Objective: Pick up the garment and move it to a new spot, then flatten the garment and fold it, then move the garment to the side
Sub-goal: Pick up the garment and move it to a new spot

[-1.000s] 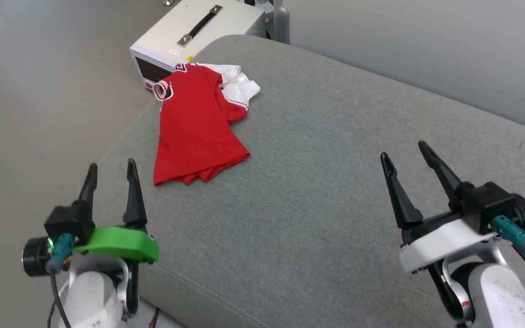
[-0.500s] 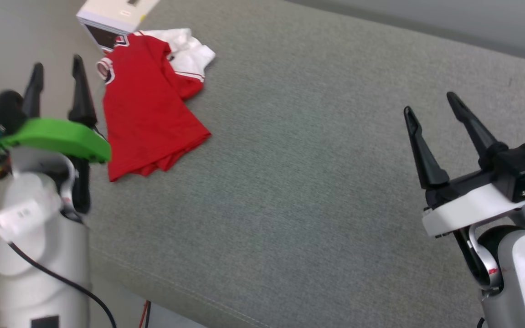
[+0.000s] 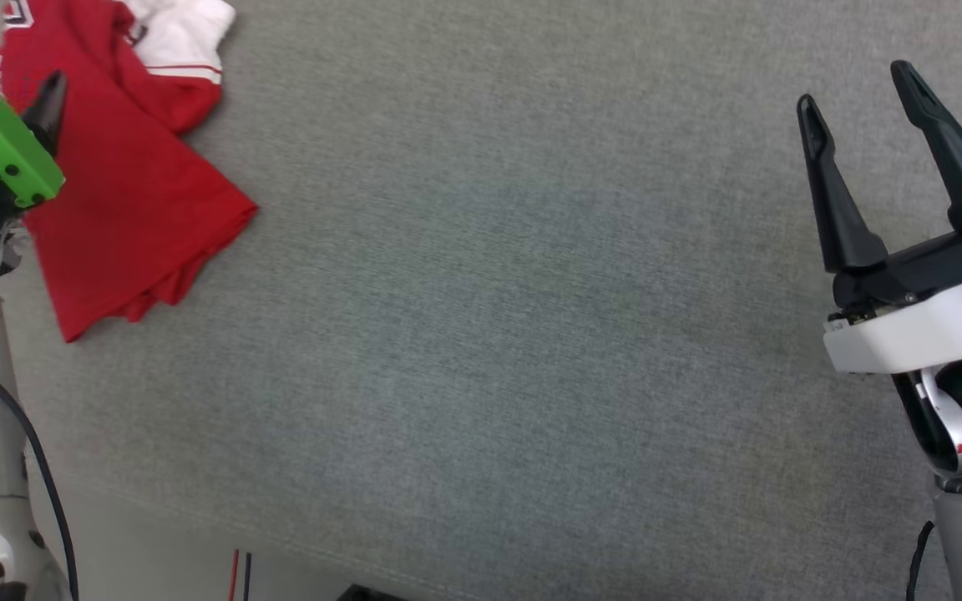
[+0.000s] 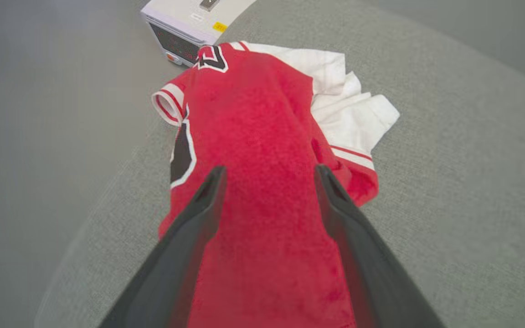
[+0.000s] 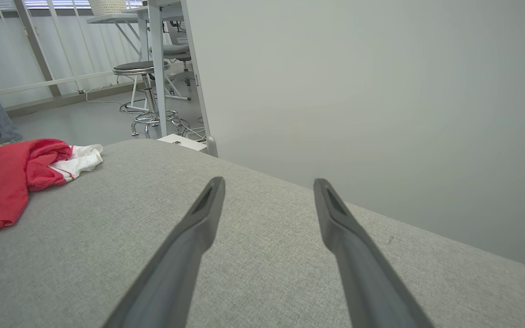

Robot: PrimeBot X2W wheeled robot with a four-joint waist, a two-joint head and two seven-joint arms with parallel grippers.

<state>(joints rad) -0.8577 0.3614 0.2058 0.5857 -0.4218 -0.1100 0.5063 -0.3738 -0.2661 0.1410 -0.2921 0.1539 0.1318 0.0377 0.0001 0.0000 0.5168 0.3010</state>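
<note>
Left wrist view: left gripper [image 4: 270, 168], fingers parted, is hanging over the red-and-white jersey T-shirt [image 4: 253, 114], lying at the grey fabric cushion's [image 3: 489, 292] left edge; right gripper [image 3: 857, 88], likewise parted, is hovering well apart.

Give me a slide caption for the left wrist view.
Open left gripper poised over the crumpled red garment on the grey cushion, a white box beyond.

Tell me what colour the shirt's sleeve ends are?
White, with red stripe trim, on the red garment; clearest in the left wrist view.
</note>
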